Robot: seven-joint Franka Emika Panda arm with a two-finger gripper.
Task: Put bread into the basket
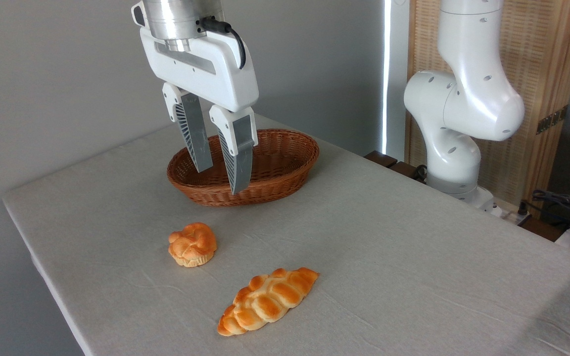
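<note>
Loaf [268, 301] nearest the camera, long and braided, lying on the cloth-covered bench [413, 257]. Just behind it and to the left, the bread [192, 244], a small knotted bun, sits on the bench too, apart from everything. Further back, the basket [285, 163] rests on the bench, brown wicker, nothing visible inside. And up above the basket's near rim hangs the tool [219, 175], fingers pointing down, a wide gap between them, gripping nothing. No writing readable anywhere. Far right, the white arm base [455, 128] stands beside the bench.
</note>
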